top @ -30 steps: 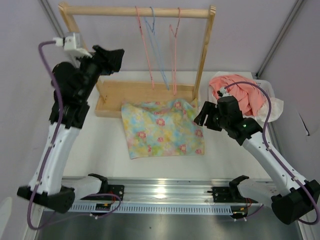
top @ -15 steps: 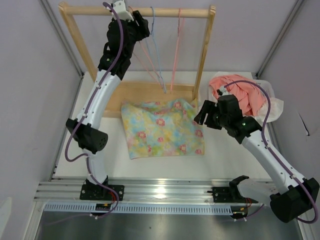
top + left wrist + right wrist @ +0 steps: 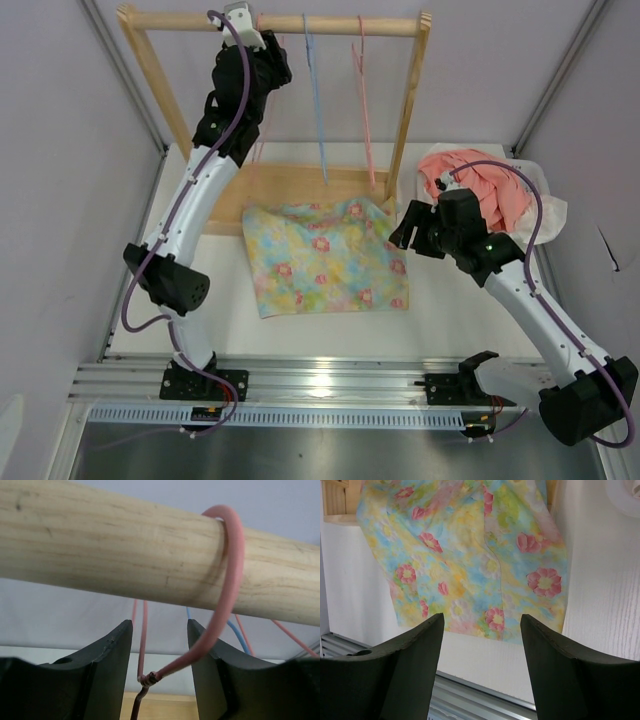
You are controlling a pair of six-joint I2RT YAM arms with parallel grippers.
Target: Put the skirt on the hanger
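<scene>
the rack (image 3: 340, 22) stands at the far side of the table (image 3: 215, 300). the skirt (image 3: 325, 258) lies spread flat on the table just in front of the rack's base, its far right corner lapping onto that base. it looks light, thin and limp. it will likely sag and fold as soon as it is lifted, so a pinch at an edge or corner is the safest hold, and two holds along one edge would probably keep it open.

the hanger (image 3: 231, 580) hangs by its hook over the rod (image 3: 100, 545). it is thin, springy wire, smooth and apt to swing or slip along the wood. the twisted neck under the hook seems the firmest place to take it.

the left gripper (image 3: 160, 635) is up at the rod, fingers apart, with that neck between them and no clear contact. the right gripper (image 3: 481, 622) hovers over the skirt's right edge, fingers spread and empty.

from above, the left arm covers most of the hanger, so its triangle is barely traceable. the left wrist view cuts off everything below the twist. whether the skirt has a waistband or loops cannot be told, and its underside is hidden.
</scene>
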